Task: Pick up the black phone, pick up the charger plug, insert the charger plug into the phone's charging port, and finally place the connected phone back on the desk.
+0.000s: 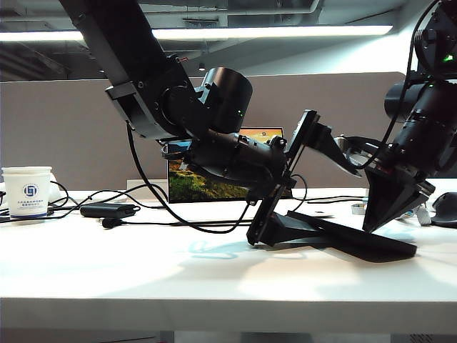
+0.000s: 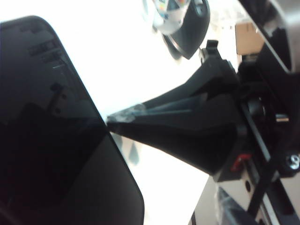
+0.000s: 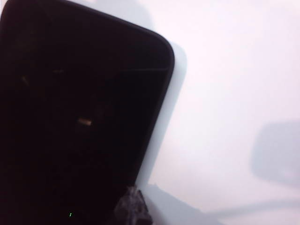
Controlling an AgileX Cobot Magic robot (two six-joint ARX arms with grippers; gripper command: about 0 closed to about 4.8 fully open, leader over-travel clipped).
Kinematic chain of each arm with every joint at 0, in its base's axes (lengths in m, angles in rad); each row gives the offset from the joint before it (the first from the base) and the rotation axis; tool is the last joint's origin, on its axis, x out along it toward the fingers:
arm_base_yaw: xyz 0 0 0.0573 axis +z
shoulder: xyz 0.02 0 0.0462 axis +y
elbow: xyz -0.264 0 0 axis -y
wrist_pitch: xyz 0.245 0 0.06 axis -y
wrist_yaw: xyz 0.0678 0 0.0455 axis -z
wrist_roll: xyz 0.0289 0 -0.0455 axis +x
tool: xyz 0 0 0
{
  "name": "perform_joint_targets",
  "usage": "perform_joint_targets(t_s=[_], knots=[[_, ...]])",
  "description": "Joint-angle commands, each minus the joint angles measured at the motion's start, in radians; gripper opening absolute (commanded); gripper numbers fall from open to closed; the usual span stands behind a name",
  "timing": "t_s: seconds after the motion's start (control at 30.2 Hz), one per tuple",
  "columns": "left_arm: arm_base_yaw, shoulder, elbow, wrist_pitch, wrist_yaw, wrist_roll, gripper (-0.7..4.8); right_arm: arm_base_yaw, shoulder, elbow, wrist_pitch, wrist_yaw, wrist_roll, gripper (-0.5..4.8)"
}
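Phone half lost under two crowding arms.

From where I stood the black phone (image 1: 371, 246) was hard to pick out, a dark slab low on the white desk (image 1: 143, 271) right of middle, and I could not tell whether it lay flat. In the wrist views it ran off the frame, its charging port unseen. The left gripper (image 1: 325, 193) had reached across the middle, fingers spread wide with nothing between them. The right gripper (image 1: 373, 229), pressed together, had its taped tip at the phone's long edge (image 2: 112, 119); any plug there was too small to see. The left arm blocked most of the laptop (image 1: 207, 182) behind. Far left stood a paper cup (image 1: 27, 191) beside a power brick (image 1: 107, 209).
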Motion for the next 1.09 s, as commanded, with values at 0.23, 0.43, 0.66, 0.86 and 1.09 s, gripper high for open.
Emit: perform_joint_targets(t_s=[0.23,0.43,0.66,0.86,1.09], knots=[[-0.001,-0.003,0.005,0.008,-0.054,0.003,4.48,-0.01,-0.005,0.005,-0.04,-0.025,-0.051,-0.01],[-0.002,-0.003,0.006,-0.027,-0.098,0.002,4.47,-0.01,-0.005,0.005,-0.04,-0.025,-0.051,-0.01],[-0.003,-0.003,0.006,-0.029,-0.113,0.003,4.47,-0.01,-0.005,0.005,-0.022,0.008,-0.05,-0.01],[-0.003,-0.003,0.006,-0.029,-0.113,0.003,4.47,-0.01,0.0,0.005,-0.01,0.05,-0.047,-0.01],[-0.005,0.003,0.006,-0.032,-0.113,0.003,4.47,-0.01,0.004,0.005,-0.018,-0.026,-0.051,-0.01]])
